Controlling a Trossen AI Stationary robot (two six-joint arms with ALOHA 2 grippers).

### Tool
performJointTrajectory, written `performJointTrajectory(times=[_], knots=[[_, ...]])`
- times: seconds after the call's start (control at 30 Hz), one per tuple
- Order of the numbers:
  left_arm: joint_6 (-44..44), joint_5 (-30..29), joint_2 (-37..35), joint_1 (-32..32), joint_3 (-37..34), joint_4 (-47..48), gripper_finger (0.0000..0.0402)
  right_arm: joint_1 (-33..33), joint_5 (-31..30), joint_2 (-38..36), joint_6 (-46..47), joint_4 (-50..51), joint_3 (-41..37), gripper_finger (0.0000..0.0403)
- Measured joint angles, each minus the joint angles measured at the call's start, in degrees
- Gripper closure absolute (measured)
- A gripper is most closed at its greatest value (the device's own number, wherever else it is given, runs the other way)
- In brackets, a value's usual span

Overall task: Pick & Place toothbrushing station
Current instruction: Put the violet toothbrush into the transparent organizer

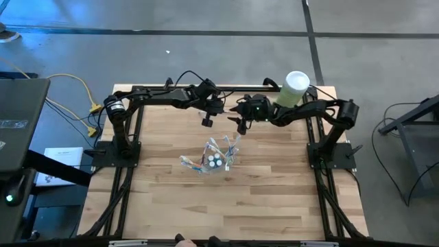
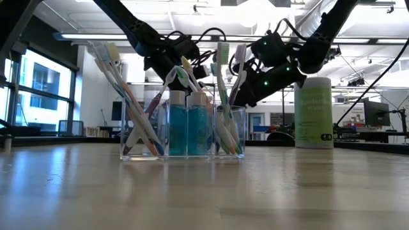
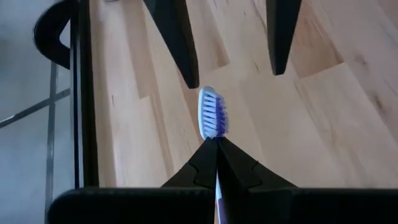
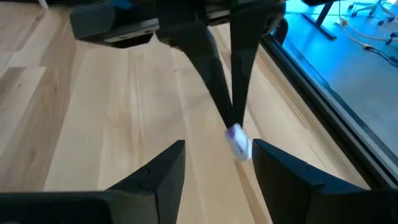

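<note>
Illumination differs from view to view. In the low view the source is overhead: ceiling strip lights point(image 2: 192, 35) burn out to white, and daylight enters through windows point(image 2: 38, 89) at the room's side. The counter point(image 2: 204, 191) carries a soft sheen, with blurred reflections under the clear cup point(image 2: 182, 131); its nearest part is out of focus. The arms stand as dark, backlit shapes there.

The high view shows flat light and only faint shadows on the counter point(image 1: 274, 192). A blue glare patch lies on the floor point(image 1: 41, 31).

In the right wrist view the toothbrush head point(image 4: 238, 141) is smeared and soft, and the floor point(image 4: 348, 68) is tinted blue. The left wrist view renders the bristles point(image 3: 213, 112) sharply.
</note>
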State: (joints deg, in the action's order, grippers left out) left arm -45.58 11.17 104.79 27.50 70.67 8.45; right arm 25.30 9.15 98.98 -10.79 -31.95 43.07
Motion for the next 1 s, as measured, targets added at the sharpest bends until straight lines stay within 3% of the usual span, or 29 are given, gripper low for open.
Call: performJointTrajectory(times=[0.17, 0.87, 1.0], knots=[[0.0, 2.3, 0.0, -0.9, 0.0, -0.2, 0.0401, 0.3, -0.3, 0.0, 0.0, 0.1, 0.0, 0.0225], [0.0, 2.1, 0.0, -2.4, 0.0, -2.9, 0.0401, 0.3, 0.5, 0.0, -0.4, 2.3, 0.0, 0.0225], [0.0, 2.1, 0.0, -2.5, 0.0, -3.4, 0.0401, 0.3, 3.2, -0.1, -1.1, 2.2, 0.0, 0.0228]])
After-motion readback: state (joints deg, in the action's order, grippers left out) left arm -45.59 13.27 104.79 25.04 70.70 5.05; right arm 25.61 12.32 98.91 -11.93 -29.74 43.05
